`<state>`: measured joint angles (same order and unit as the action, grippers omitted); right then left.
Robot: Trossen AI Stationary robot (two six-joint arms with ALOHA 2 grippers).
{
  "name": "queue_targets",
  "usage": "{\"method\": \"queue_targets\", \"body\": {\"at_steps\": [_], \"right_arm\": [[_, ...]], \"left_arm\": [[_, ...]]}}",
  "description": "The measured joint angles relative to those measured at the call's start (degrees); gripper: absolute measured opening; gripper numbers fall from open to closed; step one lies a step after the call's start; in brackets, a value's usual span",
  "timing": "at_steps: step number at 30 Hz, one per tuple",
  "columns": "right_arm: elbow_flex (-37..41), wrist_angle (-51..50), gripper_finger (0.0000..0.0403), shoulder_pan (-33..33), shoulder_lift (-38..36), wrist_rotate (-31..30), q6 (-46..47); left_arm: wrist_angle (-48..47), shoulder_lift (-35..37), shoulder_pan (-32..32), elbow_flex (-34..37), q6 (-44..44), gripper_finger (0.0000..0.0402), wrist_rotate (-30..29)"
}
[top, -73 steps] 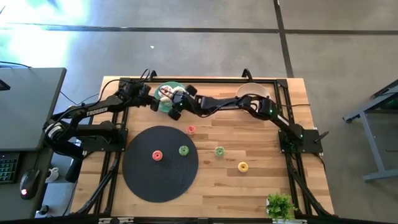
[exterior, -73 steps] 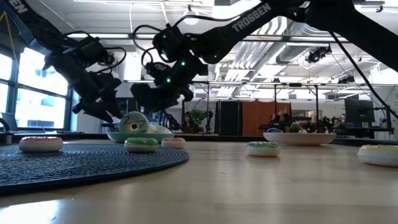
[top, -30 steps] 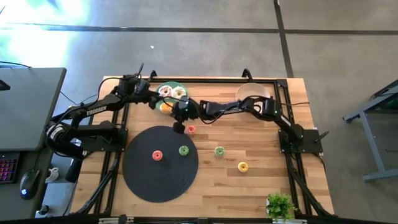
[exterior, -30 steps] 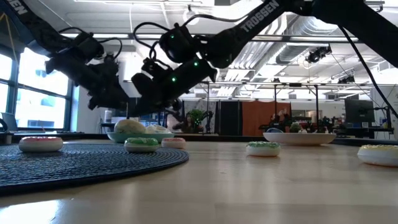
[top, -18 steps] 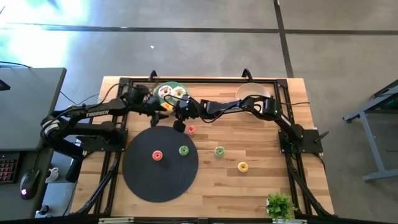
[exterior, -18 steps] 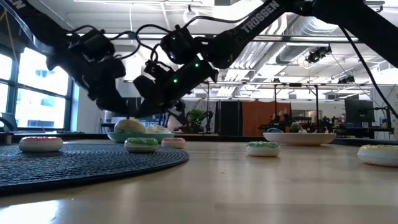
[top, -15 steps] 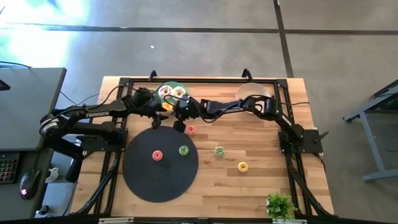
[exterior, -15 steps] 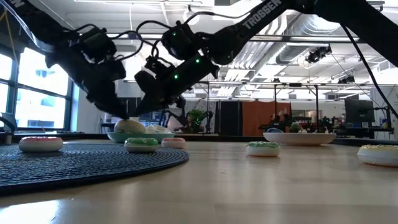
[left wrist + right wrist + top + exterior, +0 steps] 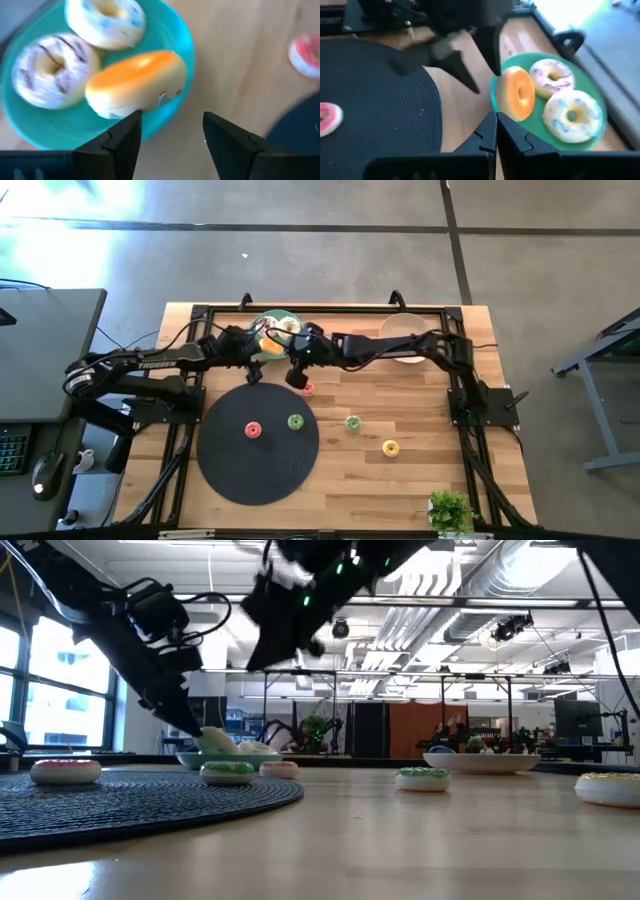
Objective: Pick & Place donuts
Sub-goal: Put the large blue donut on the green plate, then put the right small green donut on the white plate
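Donuts: how many are home by now?

Three big ones are on the green plate (image 9: 285,315) at the far edge of the surface (image 9: 420,410). The white donut (image 9: 106,20) and the pink-white donut (image 9: 47,72) lie flat. The orange donut (image 9: 136,82) leans on the plate's rim, tipped up instead of lying down.

And the little ones?

Not yet dealt with, as I judge it. The red small donut (image 9: 253,430) and the green small donut (image 9: 295,421) lie on the black mat (image 9: 250,470). The pink small donut (image 9: 307,389) sits just off the mat's edge. The second green donut (image 9: 353,422) and the yellow small donut (image 9: 390,447) are on bare wood, well apart from the plate. So about five of the eight look to be left, though I can't tell where they should go.

What are the arms doing?

The left claw (image 9: 170,120) has its fingers spread and empty, just short of the orange donut. The right claw (image 9: 495,122) is pressed together, holding nothing, up above the surface near the pink small donut.

What's different from half a second ago?

The right claw has lifted. In the low view it hung near the plate beside the left one, and now it sits much higher. The left claw has dipped closer to the plate's rim, and the small donuts haven't moved
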<state>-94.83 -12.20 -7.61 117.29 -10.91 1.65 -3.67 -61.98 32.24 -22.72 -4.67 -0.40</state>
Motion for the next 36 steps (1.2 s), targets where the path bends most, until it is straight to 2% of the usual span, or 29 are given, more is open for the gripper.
{"method": "queue_targets", "body": {"at_steps": [6, 10, 14, 16, 21, 26, 30, 33, 36], "right_arm": [[0.00, -6.50, 0.0002, 4.50, -8.27, -8.06, -2.07], [0.00, -8.18, 0.0003, 7.69, -13.75, -13.62, -4.37], [0.00, -10.15, 0.0005, 10.67, -18.21, -15.86, -4.67], [0.00, -12.15, 0.0003, 11.97, -20.03, -15.90, -4.68], [0.00, -22.05, 0.0002, 15.35, -23.67, -17.64, -4.07], [0.00, -38.34, 0.0002, 17.11, -26.99, -26.17, 5.26], [3.36, -44.02, 0.0001, 17.00, -30.49, -24.09, 12.53], [10.36, -39.80, 0.0001, 17.07, -34.08, -17.40, 12.95], [19.97, -30.88, 0.0002, 17.10, -38.06, -10.46, 11.93]], "left_arm": [[1.86, 0.00, 6.84, -2.78, -0.03, 0.0207, 2.18], [1.85, -0.02, 11.65, -6.58, -0.88, 0.0207, 6.06], [1.74, -0.22, 15.89, -9.28, -1.11, 0.0207, 8.47], [1.45, -0.22, 17.10, -10.09, -1.11, 0.0207, 11.63], [-0.58, 1.25, 15.93, -11.51, -1.10, 0.0207, 25.46], [-0.80, 5.98, 8.42, -11.80, -1.11, 0.0207, 27.06], [-1.21, 9.89, 3.12, -11.80, 1.78, 0.0207, 27.50], [-0.73, 10.95, 0.15, -11.80, 6.93, 0.0207, 27.49], [0.34, 10.91, -2.05, -11.78, 11.84, 0.0207, 27.32]]}}
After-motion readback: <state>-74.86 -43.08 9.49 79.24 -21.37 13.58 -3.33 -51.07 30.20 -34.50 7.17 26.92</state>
